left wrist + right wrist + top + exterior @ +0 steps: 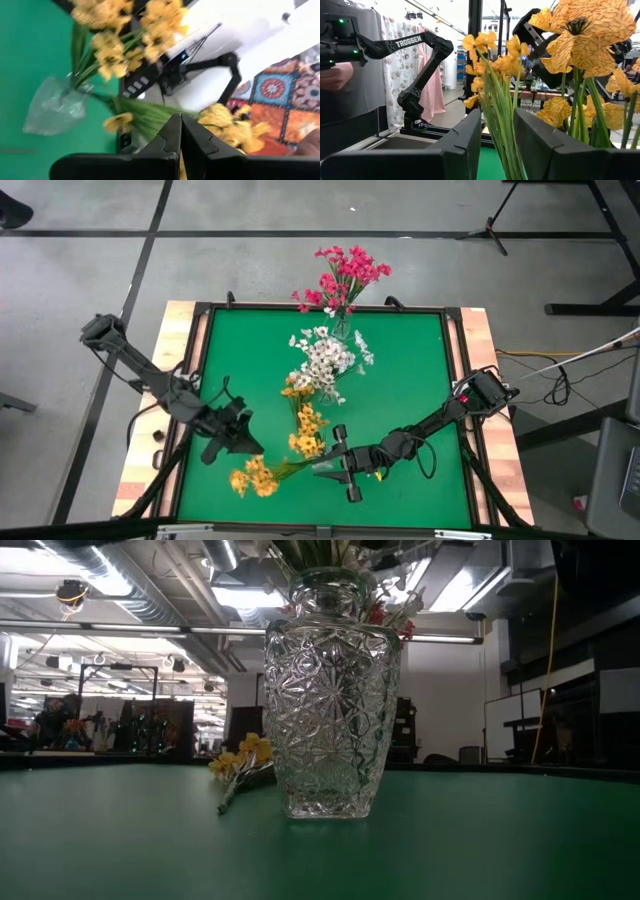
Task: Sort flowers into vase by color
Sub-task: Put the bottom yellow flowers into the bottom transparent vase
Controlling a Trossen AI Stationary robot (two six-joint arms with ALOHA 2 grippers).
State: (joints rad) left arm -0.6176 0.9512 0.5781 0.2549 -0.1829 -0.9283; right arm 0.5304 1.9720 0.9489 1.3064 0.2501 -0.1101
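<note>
Beside yellow-orange blossoms, the left gripper (243, 442) sits shut on nothing near the green table's (400, 380) front edge. Right gripper (335, 465) close alongside, fingers (470, 135) parted around yellow stems (502, 135); whether they clamp, cannot tell. Magenta-pink flowers (345, 275) stand in the glass vase (330, 705) at the far edge; white sprigs (325, 358) lie mid-table.

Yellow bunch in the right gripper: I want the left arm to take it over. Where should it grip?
Probably the bare green stems between the blossoms and the right gripper, approached from the side of the left gripper, fingers across them: the stems are thin and bundled, the heads spread and fragile.
</note>
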